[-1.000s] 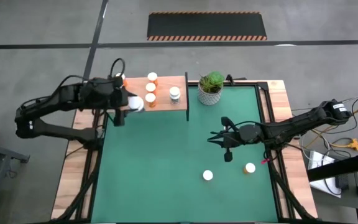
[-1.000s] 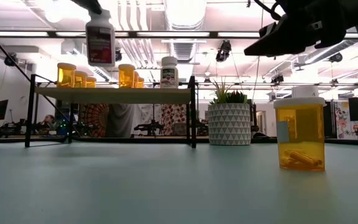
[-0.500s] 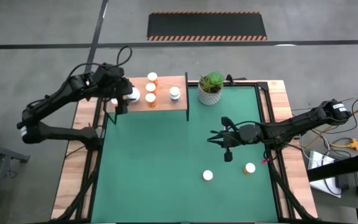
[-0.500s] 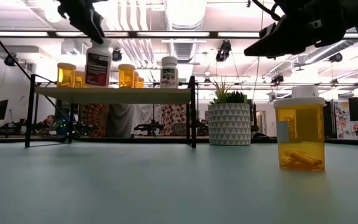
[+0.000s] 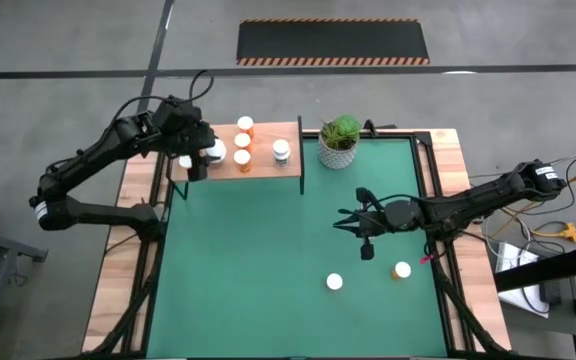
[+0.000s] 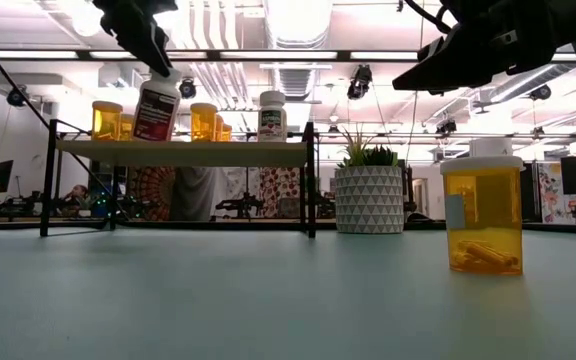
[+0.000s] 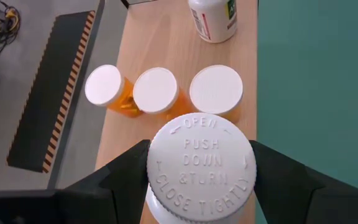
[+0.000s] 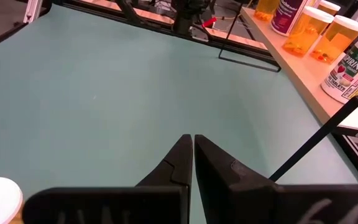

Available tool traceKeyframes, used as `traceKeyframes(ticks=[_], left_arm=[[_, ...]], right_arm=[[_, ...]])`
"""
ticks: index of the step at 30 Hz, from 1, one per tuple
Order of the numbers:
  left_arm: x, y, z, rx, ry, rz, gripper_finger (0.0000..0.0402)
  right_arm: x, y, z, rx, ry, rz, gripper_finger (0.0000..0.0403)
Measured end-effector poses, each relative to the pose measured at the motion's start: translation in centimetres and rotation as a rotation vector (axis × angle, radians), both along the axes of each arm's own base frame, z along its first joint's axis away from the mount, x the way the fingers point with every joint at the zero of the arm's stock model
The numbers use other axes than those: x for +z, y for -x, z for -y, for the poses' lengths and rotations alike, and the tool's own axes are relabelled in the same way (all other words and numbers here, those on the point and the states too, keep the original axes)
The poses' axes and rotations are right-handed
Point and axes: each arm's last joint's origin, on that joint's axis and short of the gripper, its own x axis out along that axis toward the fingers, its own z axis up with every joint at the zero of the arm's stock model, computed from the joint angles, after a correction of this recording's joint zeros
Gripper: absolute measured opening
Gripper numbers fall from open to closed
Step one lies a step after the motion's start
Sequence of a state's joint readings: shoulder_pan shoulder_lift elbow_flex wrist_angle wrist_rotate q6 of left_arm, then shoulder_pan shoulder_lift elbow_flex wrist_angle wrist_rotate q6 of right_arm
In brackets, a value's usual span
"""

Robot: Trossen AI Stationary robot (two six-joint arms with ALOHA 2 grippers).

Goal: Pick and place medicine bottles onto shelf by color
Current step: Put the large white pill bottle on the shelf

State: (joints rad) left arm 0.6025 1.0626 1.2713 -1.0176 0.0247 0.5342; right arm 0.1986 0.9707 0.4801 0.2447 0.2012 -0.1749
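My left gripper (image 5: 208, 153) is shut on a white bottle with a dark red label (image 6: 156, 108) over the left part of the wooden shelf (image 5: 263, 165). At least five orange bottles (image 7: 156, 90) and a white bottle (image 7: 213, 18) stand on the shelf. My right gripper (image 5: 366, 236) is shut and empty above the green mat; its fingers show closed in the right wrist view (image 8: 193, 149). An orange bottle (image 5: 401, 270) and a white-capped bottle (image 5: 335, 282) stand on the mat, nearer than my right gripper. My left gripper pinches the white bottle's cap by its two opposite sides (image 7: 157, 168) between its two fingers (image 7: 126, 174). The fingers come from above, pointing down. The bottle hangs tilted below them, its base (image 6: 146, 137) at the shelf board; whether it touches the board I cannot tell.
A green plant in a white patterned pot (image 5: 339, 140) stands just right of the shelf's black end post (image 5: 300, 150). The green mat (image 5: 268, 260) lies open between the shelf and the two standing bottles.
My left gripper has moved toward the table's far left over the shelf and gone down with the white bottle. The bottle has come from well above the shelf down to the board and now tilts.
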Motion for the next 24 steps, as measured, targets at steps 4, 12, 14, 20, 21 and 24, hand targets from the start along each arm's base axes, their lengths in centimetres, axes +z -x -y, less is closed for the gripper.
traceKeyframes(ticks=[4, 12, 14, 20, 21, 24], left_arm=[[0.1, 0.3, 0.2, 0.001, -0.001, 0.002, 0.0226], [0.6, 1.1, 0.8, -0.005, -0.014, 0.041, 0.0238], [0.6, 1.0, 0.8, -0.015, -0.009, 0.055, 0.0238], [0.0, 0.6, 0.6, -0.017, 0.004, 0.041, 0.0239], [0.0, 0.6, 0.5, -0.016, 0.004, 0.042, 0.0239], [-0.1, 0.5, 0.4, 0.005, 0.019, 0.052, 0.0239]], right_arm=[[0.0, 0.0, 0.0, 0.000, 0.000, 0.000, 0.0011], [0.0, 0.0, 0.0, 0.000, 0.000, 0.000, 0.0011], [0.0, 0.0, 0.0, 0.000, 0.000, 0.000, 0.0011], [0.0, 0.0, 0.0, 0.000, 0.000, 0.000, 0.0011], [0.0, 0.0, 0.0, 0.000, 0.000, 0.000, 0.0011], [0.0, 0.0, 0.0, 0.000, 0.000, 0.000, 0.0011]])
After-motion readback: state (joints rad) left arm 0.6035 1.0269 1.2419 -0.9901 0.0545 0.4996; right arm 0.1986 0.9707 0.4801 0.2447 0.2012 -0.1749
